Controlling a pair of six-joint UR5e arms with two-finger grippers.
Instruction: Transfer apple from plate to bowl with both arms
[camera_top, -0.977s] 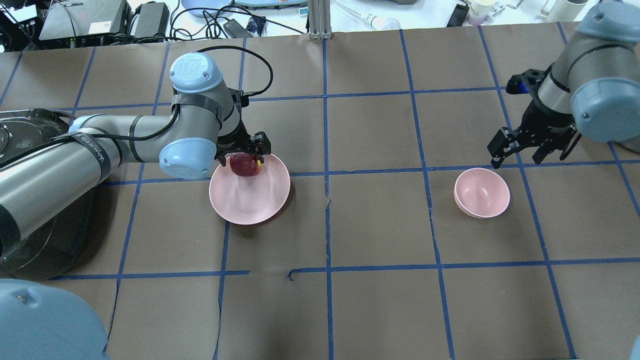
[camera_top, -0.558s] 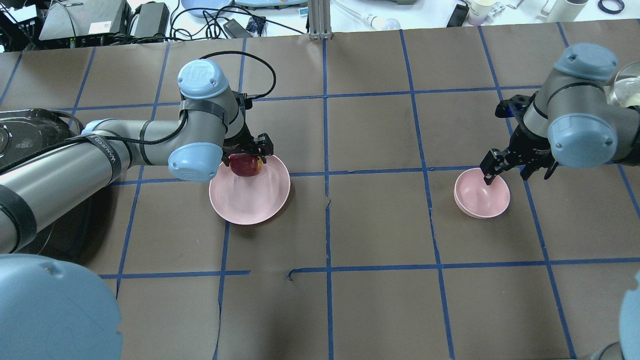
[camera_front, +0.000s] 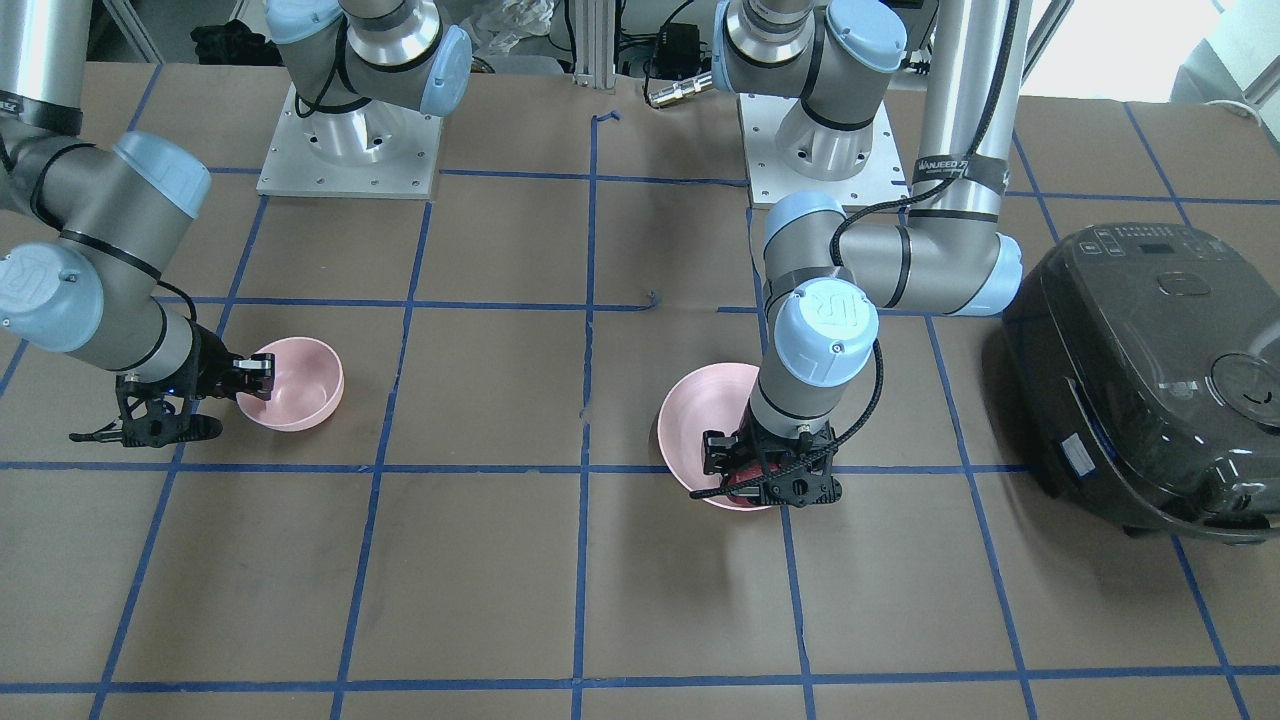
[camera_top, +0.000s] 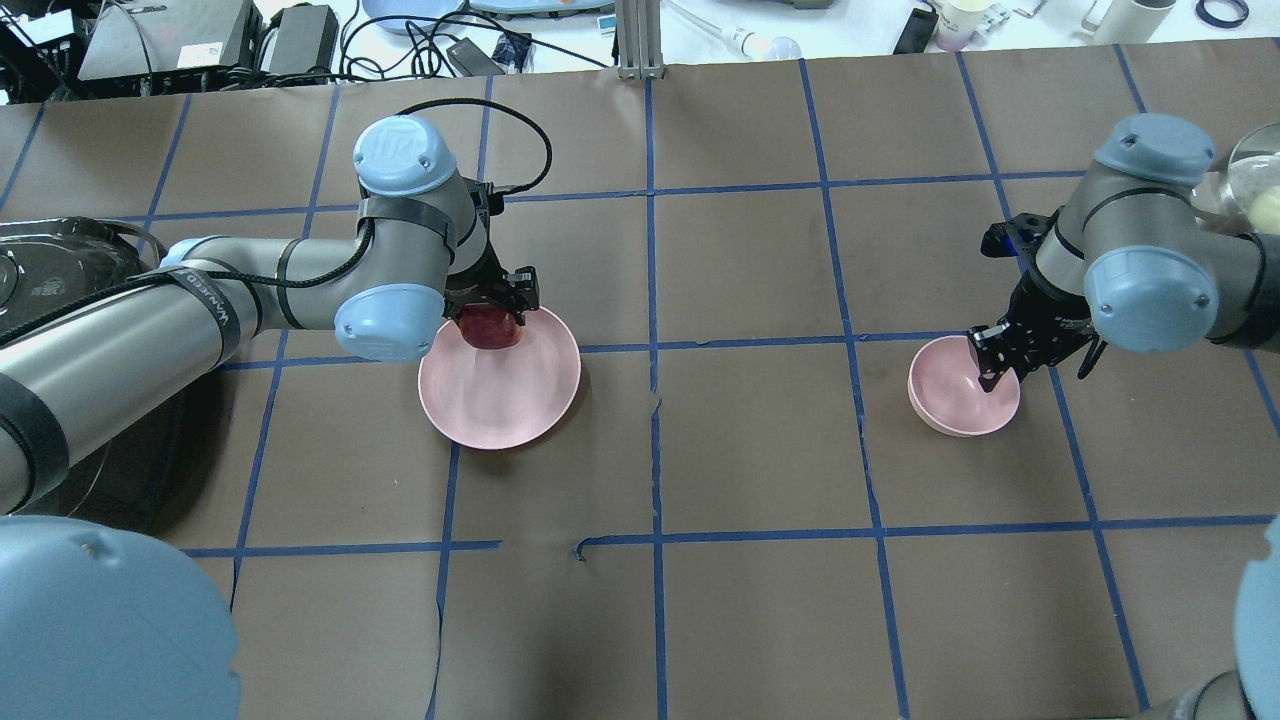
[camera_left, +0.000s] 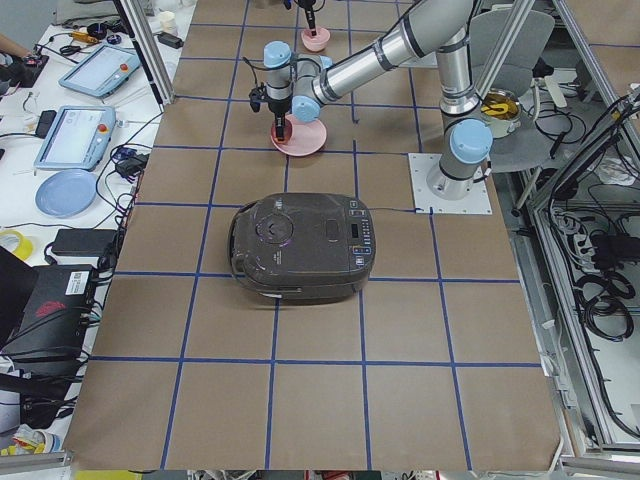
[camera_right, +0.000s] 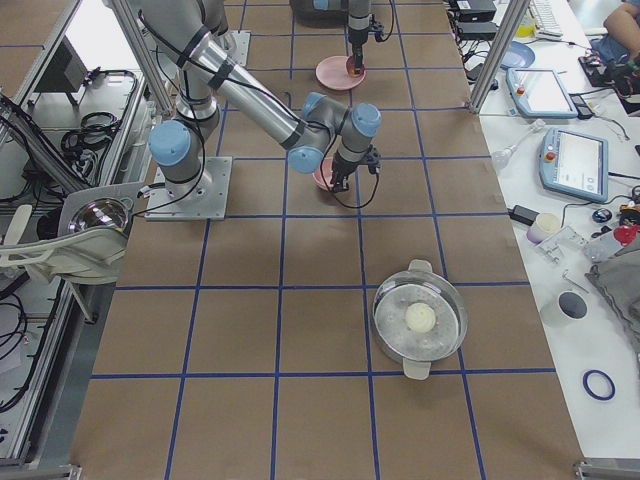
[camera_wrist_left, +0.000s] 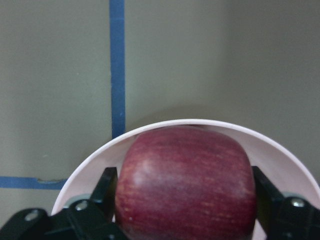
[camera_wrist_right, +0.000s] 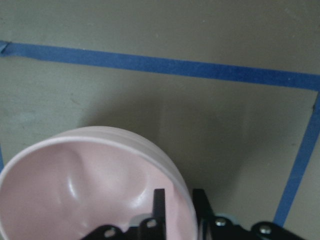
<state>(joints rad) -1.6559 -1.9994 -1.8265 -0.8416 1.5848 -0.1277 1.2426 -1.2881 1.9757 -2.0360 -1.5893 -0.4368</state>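
Observation:
The dark red apple (camera_top: 490, 328) sits at the far rim of the wide pink plate (camera_top: 500, 395). My left gripper (camera_top: 492, 312) is shut on the apple. In the left wrist view the apple (camera_wrist_left: 185, 182) fills the space between both fingers (camera_wrist_left: 106, 186). The small deep pink bowl (camera_top: 955, 395) stands on the right. My right gripper (camera_top: 992, 362) is closing on its right rim, one finger inside and one outside, as the right wrist view (camera_wrist_right: 179, 210) shows. In the front view the plate (camera_front: 695, 410) and the bowl (camera_front: 300, 385) show, and the apple is mostly hidden.
A black rice cooker (camera_front: 1130, 380) stands on my left side, near the left arm. A glass-lidded pot (camera_right: 420, 318) with a pale ball inside stands beyond the bowl at my right end. Cables and devices lie past the table's far edge (camera_top: 400, 40).
My right arm has come down and toward the bowl, and its fingers now close over the bowl's rim. My left gripper has stayed around the apple on the plate.

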